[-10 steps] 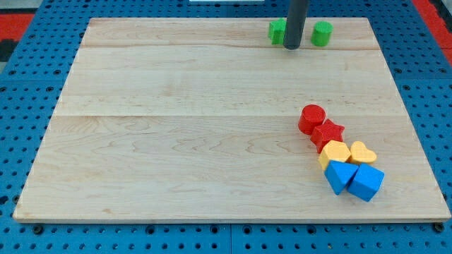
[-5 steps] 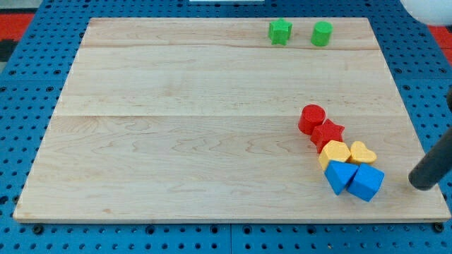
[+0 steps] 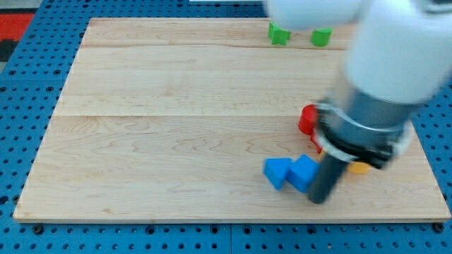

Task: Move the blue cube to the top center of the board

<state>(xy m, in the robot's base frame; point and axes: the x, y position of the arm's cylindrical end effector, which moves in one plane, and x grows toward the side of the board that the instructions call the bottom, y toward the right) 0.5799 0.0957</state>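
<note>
The blue cube [image 3: 306, 173] lies near the view's bottom, right of centre, touching a second blue block [image 3: 277, 172] on its left. My tip [image 3: 320, 199] rests on the board just right of and below the blue cube, touching or nearly touching it. The arm's large white and grey body hangs over the view's right side and hides the blocks behind it.
A red cylinder [image 3: 306, 119] shows at the arm's left edge. A sliver of a yellow block [image 3: 359, 168] shows under the arm. A green star [image 3: 279, 34] and a green cylinder [image 3: 321, 37] sit at the board's top, right of centre.
My tip swept from the board's right edge leftward into the cluster. The two blue blocks slid left by about a block's width or more. The arm now covers the red star and yellow blocks.
</note>
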